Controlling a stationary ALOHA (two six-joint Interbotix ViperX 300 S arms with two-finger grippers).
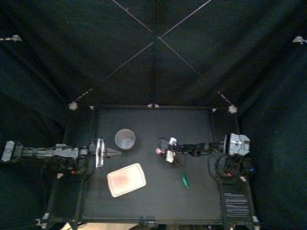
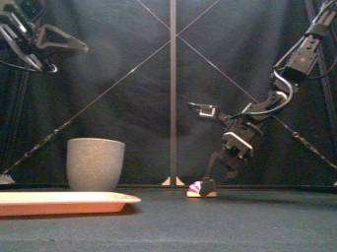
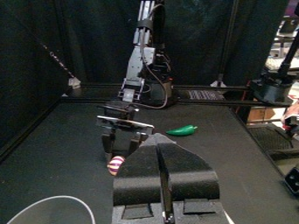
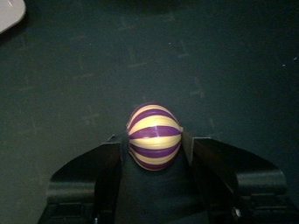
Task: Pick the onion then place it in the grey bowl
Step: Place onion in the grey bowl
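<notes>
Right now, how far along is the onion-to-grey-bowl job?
Done: the right gripper is down at the striped onion, jaws seemingly pressed on both its sides. In hand: that grasp; the onion sits on the table. Left: lifting it, carrying it to the grey speckled cup and releasing. The left gripper rests aside, shut.

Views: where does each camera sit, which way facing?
Top view: high above, facing down at table; left arm and right arm show.
Front view: table's front edge, level; right gripper at onion, grey cup.
Left wrist view: on left arm, left gripper showing, faces right arm.
Right wrist view: faces down, jaws flanking onion.
Shared: front and both wrists show the onion.
</notes>
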